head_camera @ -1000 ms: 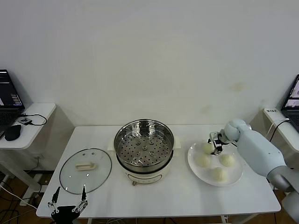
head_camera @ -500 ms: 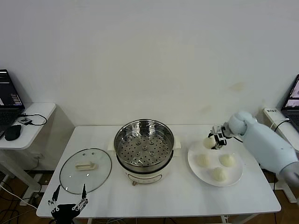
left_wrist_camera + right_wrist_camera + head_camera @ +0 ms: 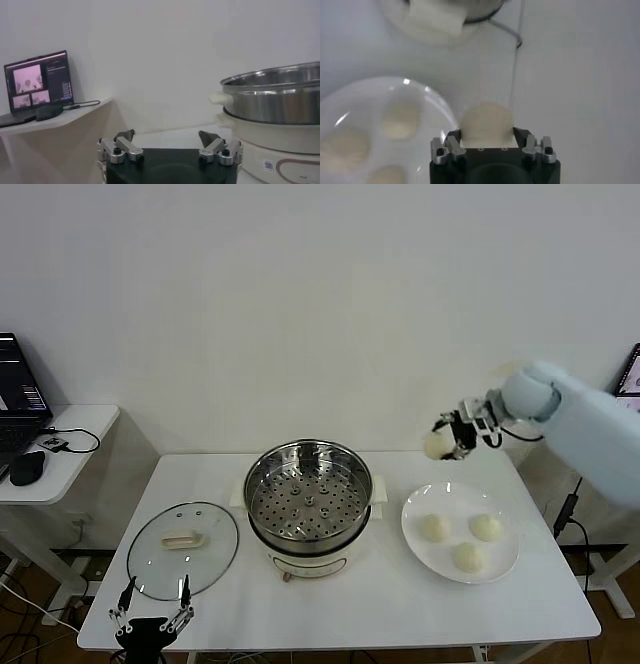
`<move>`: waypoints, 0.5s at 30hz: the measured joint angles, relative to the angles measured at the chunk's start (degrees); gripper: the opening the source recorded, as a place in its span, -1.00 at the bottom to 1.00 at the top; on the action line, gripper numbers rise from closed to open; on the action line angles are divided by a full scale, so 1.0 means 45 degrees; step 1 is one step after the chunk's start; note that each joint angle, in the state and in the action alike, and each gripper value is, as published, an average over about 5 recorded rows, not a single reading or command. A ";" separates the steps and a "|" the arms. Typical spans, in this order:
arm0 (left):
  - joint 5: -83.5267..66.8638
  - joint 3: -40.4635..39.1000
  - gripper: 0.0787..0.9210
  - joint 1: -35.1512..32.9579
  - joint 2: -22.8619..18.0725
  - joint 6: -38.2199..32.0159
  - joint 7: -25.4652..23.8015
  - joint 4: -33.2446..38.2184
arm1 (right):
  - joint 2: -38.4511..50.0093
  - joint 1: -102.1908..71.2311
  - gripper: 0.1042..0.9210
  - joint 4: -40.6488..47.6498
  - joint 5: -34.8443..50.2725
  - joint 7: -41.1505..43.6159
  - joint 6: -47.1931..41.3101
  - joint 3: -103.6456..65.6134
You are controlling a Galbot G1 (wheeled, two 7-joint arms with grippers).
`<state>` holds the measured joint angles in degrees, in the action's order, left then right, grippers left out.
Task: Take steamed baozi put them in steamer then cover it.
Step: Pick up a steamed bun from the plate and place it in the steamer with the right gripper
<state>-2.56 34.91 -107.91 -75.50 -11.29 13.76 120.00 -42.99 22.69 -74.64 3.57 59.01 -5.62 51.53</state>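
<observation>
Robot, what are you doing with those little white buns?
I am moving steamed buns into the steamer. My right gripper is holding one bun up in the air, above the far edge of the white plate. Three more buns wait on that plate. The steamer sits open in the middle of the table with nothing on its tray yet. Its glass lid lies flat on the table beside it. My left gripper waits open, low at the table's near edge by the lid.

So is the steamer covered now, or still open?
Open. The steamer shows its bare perforated tray, with no baozi inside. The cover lies flat on the table on the steamer's left side, apart from it.
</observation>
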 measured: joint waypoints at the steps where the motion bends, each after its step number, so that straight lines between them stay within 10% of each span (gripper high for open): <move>1: -0.0001 0.0020 0.77 -0.0008 0.0007 -0.0019 0.0000 0.0002 | -0.0140 0.0244 0.38 -0.0061 0.0185 -0.0035 -0.0003 0.0217; 15: -0.0033 0.0279 0.77 -0.0109 0.0018 -0.0193 0.0008 0.0114 | -0.3021 0.1894 0.39 -0.0143 0.1457 -0.0489 0.0688 0.2848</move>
<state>-2.70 36.16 -108.40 -75.42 -12.16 13.80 120.52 -56.58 31.22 -75.29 10.12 56.80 -2.52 64.35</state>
